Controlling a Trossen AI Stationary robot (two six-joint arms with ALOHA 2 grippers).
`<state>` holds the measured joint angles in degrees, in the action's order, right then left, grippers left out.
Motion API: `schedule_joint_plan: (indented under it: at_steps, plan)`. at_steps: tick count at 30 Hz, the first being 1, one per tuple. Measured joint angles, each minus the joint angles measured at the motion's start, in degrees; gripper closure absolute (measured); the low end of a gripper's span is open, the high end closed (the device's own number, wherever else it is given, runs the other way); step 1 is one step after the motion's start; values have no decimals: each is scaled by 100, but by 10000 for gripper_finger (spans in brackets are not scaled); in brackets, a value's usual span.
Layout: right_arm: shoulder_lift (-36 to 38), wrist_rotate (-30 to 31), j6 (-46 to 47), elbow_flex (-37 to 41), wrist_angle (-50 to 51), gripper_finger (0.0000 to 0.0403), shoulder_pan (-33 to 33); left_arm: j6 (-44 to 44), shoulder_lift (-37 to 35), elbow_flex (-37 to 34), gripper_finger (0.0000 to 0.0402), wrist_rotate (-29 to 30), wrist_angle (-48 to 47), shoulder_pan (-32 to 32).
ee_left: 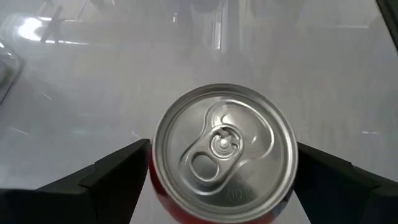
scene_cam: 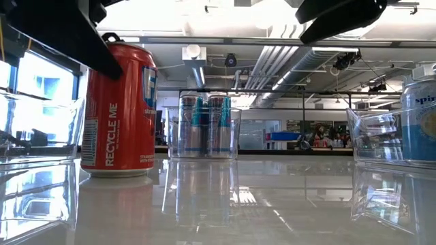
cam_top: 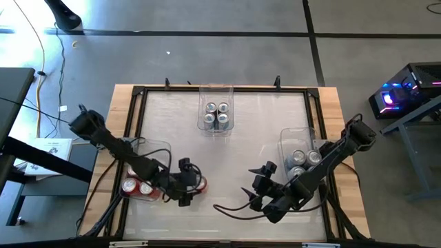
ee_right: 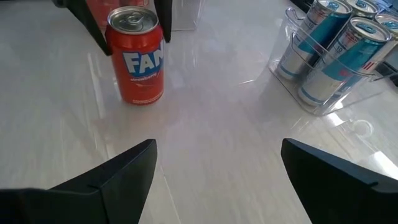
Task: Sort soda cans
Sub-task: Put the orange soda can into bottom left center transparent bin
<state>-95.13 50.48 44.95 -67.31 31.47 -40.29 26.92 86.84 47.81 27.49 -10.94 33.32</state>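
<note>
Left gripper poised over a red can

Its jaws stand open either side of the upright can on the counter, apparently to lift it into the bin of red cans just beside; the right gripper waits open nearby.

Looking straight down on a red can, silver top and pull tab up, standing between spread left gripper fingers, glossy table beneath.
</note>
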Motion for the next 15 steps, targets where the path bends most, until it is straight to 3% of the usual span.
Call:
schedule_joint_plan:
  at_steps: [5, 11, 15]
  plan:
    - [0, -2, 10, 0, -6, 63, 0, -6, 154, 0, 54, 11, 295, 17]
    - [0, -4, 7, 0, -88, 63, 0, 98, 246, 0, 106, -180, 606, -4]
    - [-2, -4, -31, 0, -91, 63, -50, 303, 217, -1, 111, -193, 758, -76]
